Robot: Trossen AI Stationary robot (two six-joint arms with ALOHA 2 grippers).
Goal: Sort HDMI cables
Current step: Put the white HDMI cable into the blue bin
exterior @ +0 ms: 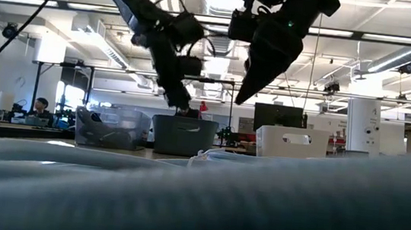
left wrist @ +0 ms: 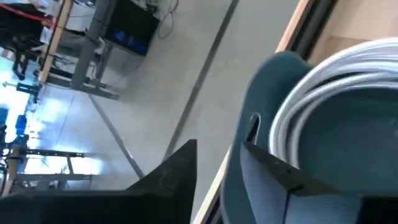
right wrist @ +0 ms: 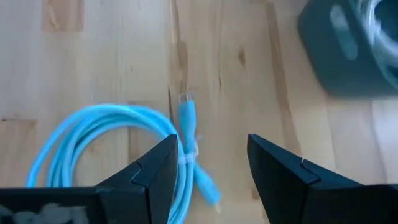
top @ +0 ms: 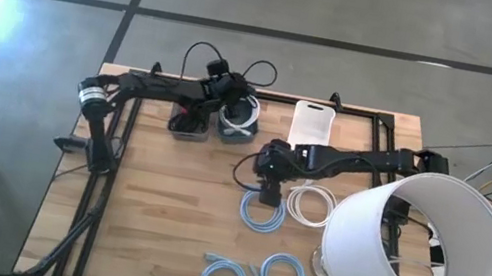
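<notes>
Right pincer point(right wrist: 208, 171) (partly open, empty) hovers above a light blue cable point(right wrist: 118, 146).

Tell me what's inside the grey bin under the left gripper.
A white cable coil lies inside the grey bin, curving along its wall. The left gripper hangs over the bin, fingers open, covering part of the inside; the bin's floor beneath the coil is hidden.

Wood, plastic and matt black in front of you

Your table point(top: 161, 215) is pale wood with visible grain, framed in black metal. The light blue cable point(right wrist: 93, 140) has a smooth, slightly glossy plastic jacket; the grey bin point(left wrist: 273, 112) looks like matt plastic, and the right gripper point(right wrist: 208, 180) fingers look matt black.
</notes>
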